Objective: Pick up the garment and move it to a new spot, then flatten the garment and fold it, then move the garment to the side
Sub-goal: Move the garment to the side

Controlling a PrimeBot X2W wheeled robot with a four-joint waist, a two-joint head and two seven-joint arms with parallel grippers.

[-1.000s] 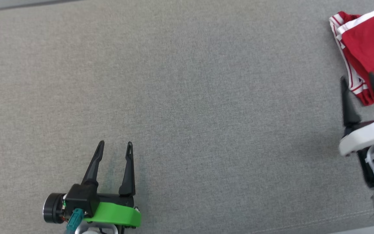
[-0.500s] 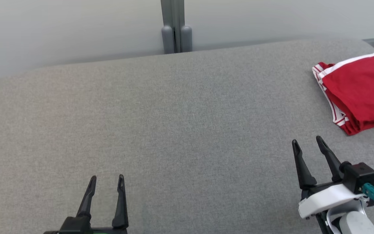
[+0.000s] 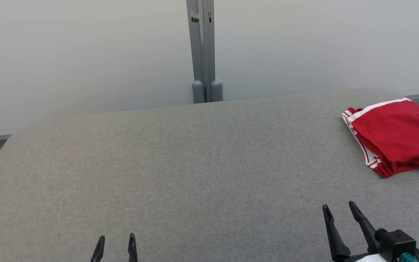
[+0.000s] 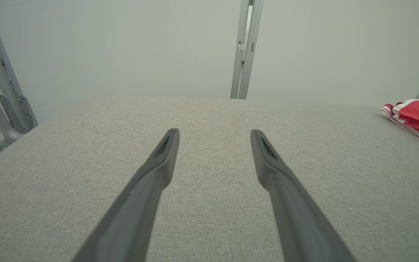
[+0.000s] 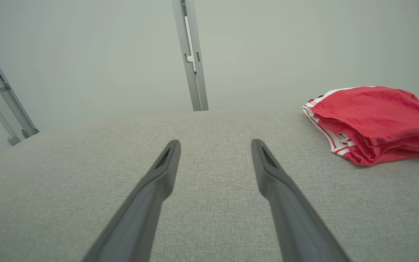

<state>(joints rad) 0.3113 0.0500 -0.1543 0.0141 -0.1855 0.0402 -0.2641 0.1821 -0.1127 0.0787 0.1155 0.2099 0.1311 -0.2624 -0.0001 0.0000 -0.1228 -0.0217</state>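
Red garment (image 3: 395, 136) w/ white side stripes lies folded in layers at far right corner of grey fabric pad (image 3: 195, 163), its right end cut off by head view's edge. R gripper (image 3: 338, 205) near front edge, right side, well apart from garment; fingers spread wide, nothing between them. L gripper (image 3: 116, 238) at front edge, left of centre, likewise spread & empty. Behind far edge: pale wall (image 3: 86, 54) w/ grey upright post (image 3: 203, 54) approx mid

Prob test lab, plain white partition walls (image 3: 86, 54) w/ metal post (image 3: 203, 54), grey fabric-topped bench (image 3: 195, 163)
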